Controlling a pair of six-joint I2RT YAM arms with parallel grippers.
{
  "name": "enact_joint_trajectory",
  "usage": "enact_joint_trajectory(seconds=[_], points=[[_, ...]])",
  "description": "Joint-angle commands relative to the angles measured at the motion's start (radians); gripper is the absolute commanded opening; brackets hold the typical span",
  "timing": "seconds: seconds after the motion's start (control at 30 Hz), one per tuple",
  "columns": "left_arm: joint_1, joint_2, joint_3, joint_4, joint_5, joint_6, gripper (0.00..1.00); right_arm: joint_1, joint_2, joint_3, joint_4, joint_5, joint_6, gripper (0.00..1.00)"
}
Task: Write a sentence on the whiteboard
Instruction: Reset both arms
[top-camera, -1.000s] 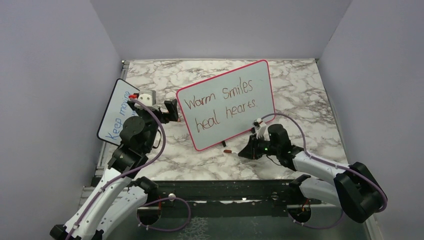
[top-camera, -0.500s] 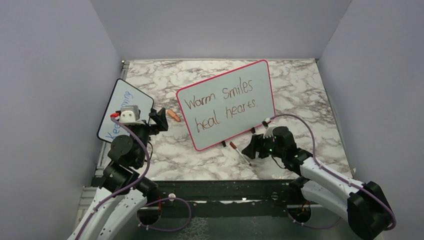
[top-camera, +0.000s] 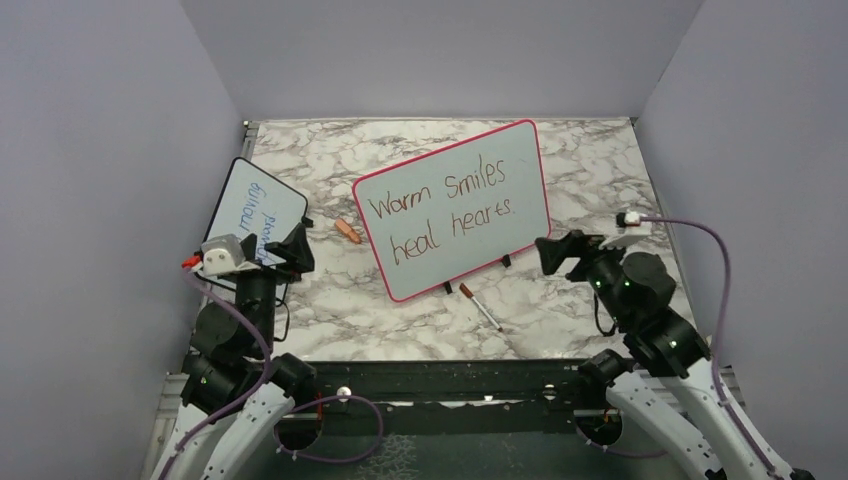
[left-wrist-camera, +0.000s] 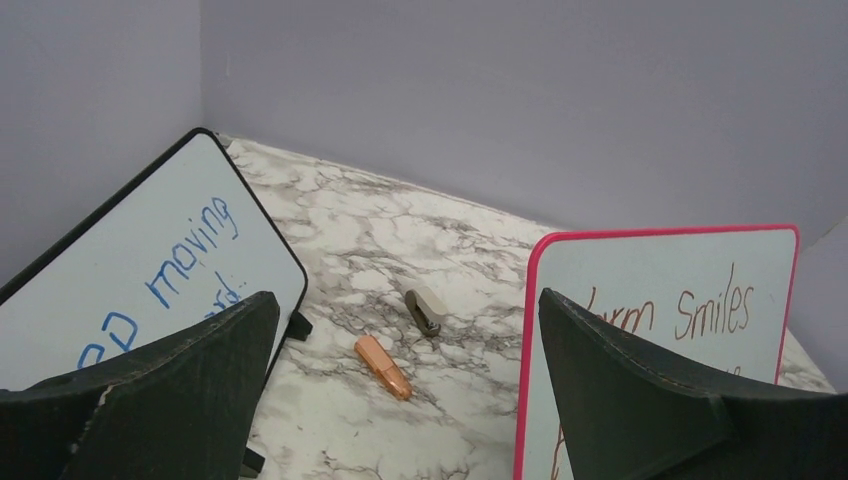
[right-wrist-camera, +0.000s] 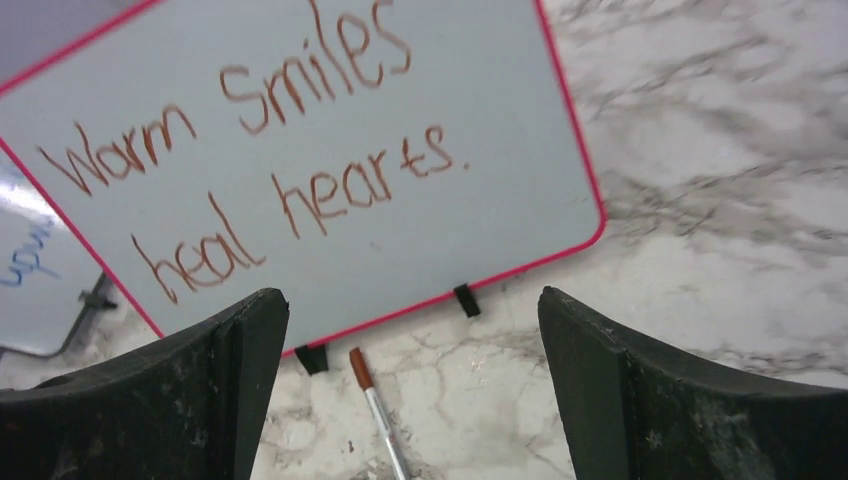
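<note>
**Task status.** The large pink-framed whiteboard (top-camera: 430, 270) stands propped on the marble tabletop (top-camera: 600, 180), centre of the field. The red-brown handwritten sentence (top-camera: 440, 192) runs in two lines and ends in a full stop, so the writing is judged complete. A slim marker pen (top-camera: 481, 306) lies on the tabletop just in front of the board's lower edge, and nothing holds it. A small orange object (top-camera: 347, 230) lies left of the board.

**Arms.** The right end effector (top-camera: 558, 252) is raised beside the board's right edge, jaws wide and empty. The left end effector (top-camera: 293, 250) is folded near its base, facing the far wall, also wide and empty.
</note>
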Motion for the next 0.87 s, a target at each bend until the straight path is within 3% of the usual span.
enact_joint_trajectory(seconds=[0.0, 0.3, 0.83], points=[[0.006, -0.1, 0.01, -0.023, -0.059, -0.019, 0.99, 0.001, -0.088, 0.135, -0.167, 0.299, -0.076, 1.0], [0.008, -0.162, -0.025, -0.01, -0.017, 0.017, 0.99, 0.001, -0.251, 0.117, -0.118, 0.518, -0.185, 1.0], [0.089, -0.176, -0.062, 0.061, 0.066, 0.053, 0.99, 0.001, -0.293, 0.061, -0.063, 0.504, -0.217, 1.0]])
